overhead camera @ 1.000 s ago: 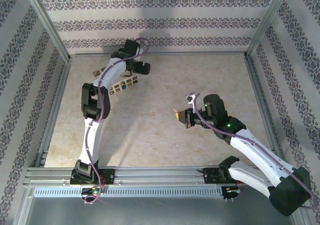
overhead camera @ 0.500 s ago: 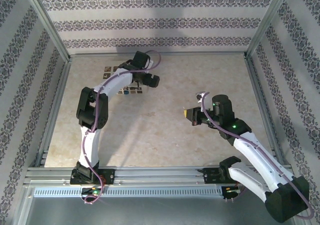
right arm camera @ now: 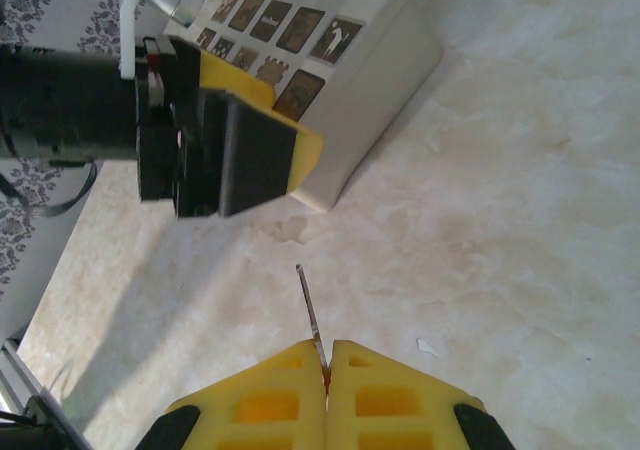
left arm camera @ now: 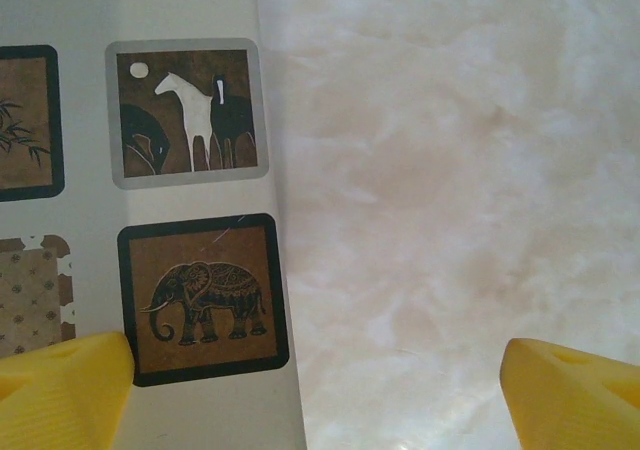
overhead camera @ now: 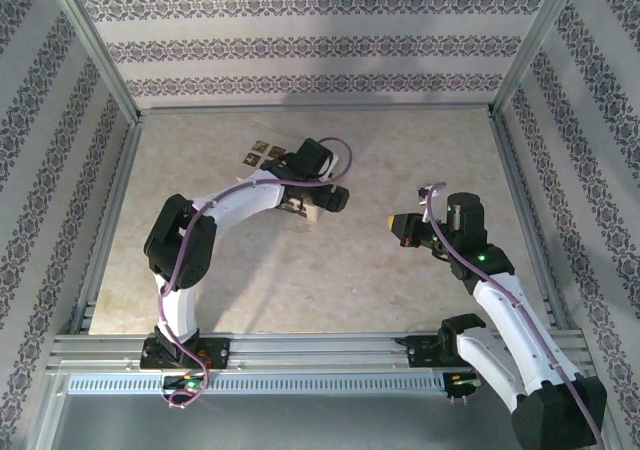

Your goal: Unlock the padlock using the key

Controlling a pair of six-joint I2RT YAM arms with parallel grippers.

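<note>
Top: left claw (overhead camera: 325,198) over white box (overhead camera: 302,211), mid table (overhead camera: 250,280); right claw (overhead camera: 393,225) to its right, apart.
L wrist: fingers (left arm camera: 60,390) spread wide above box edge.
R wrist: right claw pinching thin key (right arm camera: 310,315), blade pointing toward box.

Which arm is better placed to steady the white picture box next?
Left. The left end effector is open right over the edge of the white box; the right end effector is shut on a thin metal blade, probably the key.
</note>
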